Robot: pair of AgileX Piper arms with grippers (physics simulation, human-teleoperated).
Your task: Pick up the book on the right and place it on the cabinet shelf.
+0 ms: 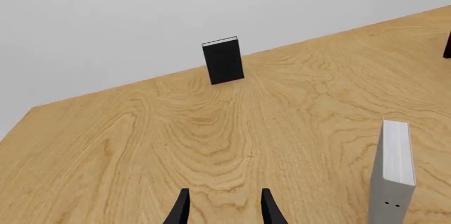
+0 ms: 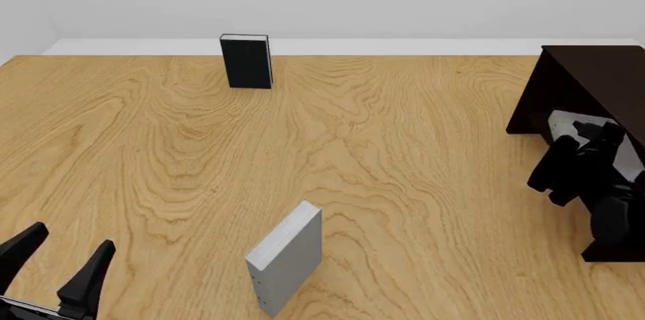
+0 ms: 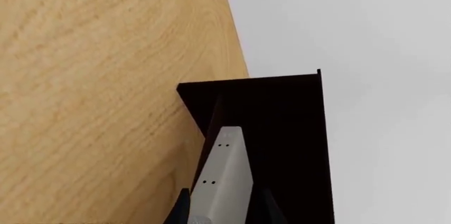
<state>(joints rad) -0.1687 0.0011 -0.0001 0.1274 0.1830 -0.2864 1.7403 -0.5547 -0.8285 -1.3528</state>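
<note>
The book (image 2: 560, 122) is pale grey-white and sits inside the opening of the dark brown cabinet shelf (image 2: 594, 71) at the right edge of the table. My right gripper (image 2: 582, 140) is shut on it. In the right wrist view the book (image 3: 224, 176) stands between the fingers, reaching into the cabinet (image 3: 282, 123). I cannot tell whether it rests on the shelf. My left gripper (image 2: 60, 260) is open and empty, low over the near left of the table; it also shows in the left wrist view (image 1: 225, 208).
A black book (image 2: 247, 61) stands upright at the far middle-left. A slimmer grey book (image 2: 287, 256) stands near the front middle, to the right of my left gripper; the left wrist view shows it too (image 1: 394, 166). The wooden table (image 2: 403, 169) ends at a white wall.
</note>
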